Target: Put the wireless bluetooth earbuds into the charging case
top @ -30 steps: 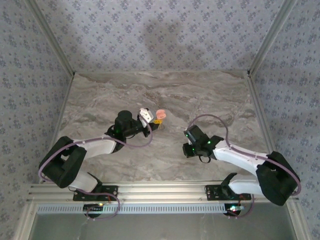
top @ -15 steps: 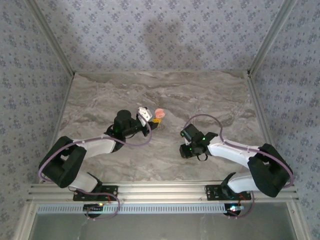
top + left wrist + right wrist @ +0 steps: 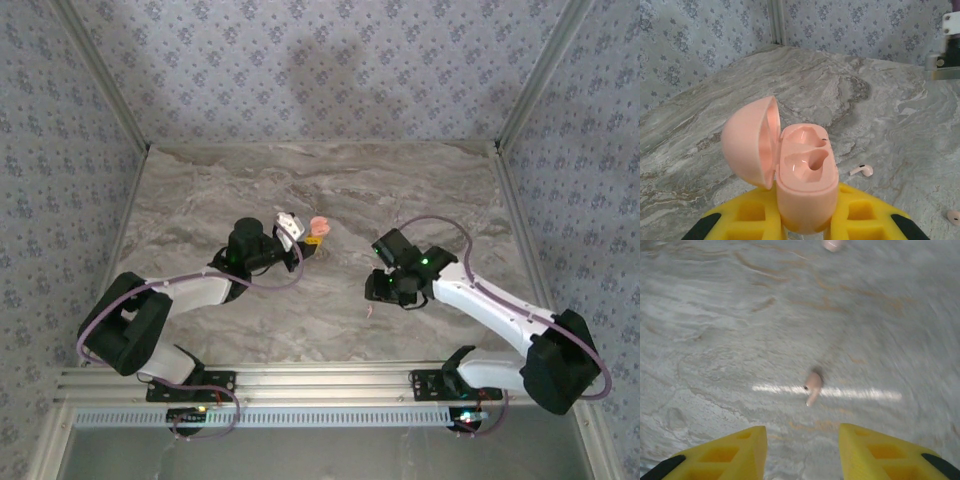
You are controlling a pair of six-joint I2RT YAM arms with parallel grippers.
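Observation:
The charging case (image 3: 805, 170) is pale pink with its lid swung open to the left and both wells empty. My left gripper (image 3: 805, 220) is shut on its base; the case (image 3: 318, 226) is held left of centre. A small pink earbud (image 3: 813, 386) lies on the marble just ahead of my right gripper (image 3: 802, 440), which is open with nothing between its yellow fingers. That earbud (image 3: 371, 311) sits just below-left of the right gripper (image 3: 385, 290). A second earbud (image 3: 832, 245) lies farther off. From the left wrist, one earbud (image 3: 861, 170) rests right of the case and another (image 3: 954, 216) at the frame edge.
The marble table (image 3: 330, 180) is walled by patterned panels on three sides, with an aluminium rail (image 3: 320, 385) along the near edge.
My right gripper shifted left, then back right and slightly farther from the near edge; a pink earbud now shows on the table beside it. The left arm with the case barely moved.

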